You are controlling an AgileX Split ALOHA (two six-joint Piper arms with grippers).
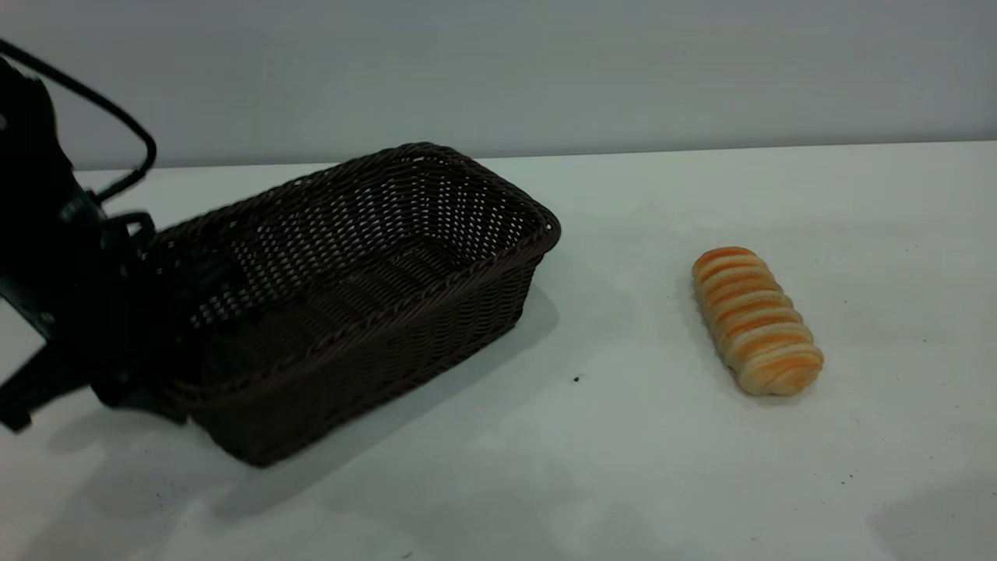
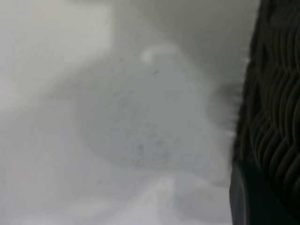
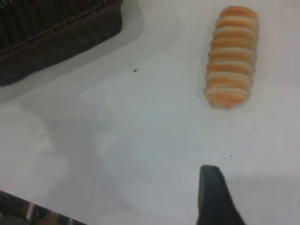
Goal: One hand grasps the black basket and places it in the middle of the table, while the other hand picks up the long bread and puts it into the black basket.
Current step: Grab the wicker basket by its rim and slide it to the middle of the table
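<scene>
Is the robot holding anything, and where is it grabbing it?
The left hand is at the black basket's left end, apparently gripping its rim. The long bread lies untouched.

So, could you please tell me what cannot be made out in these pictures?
- Left gripper: exterior view, black against the black basket; its hold is unreadable.
- Left wrist view: blurred; only the basket's weave shows.
- Right gripper: only one fingertip enters the right wrist view.
- Long bread: underside hidden against the table.
</scene>
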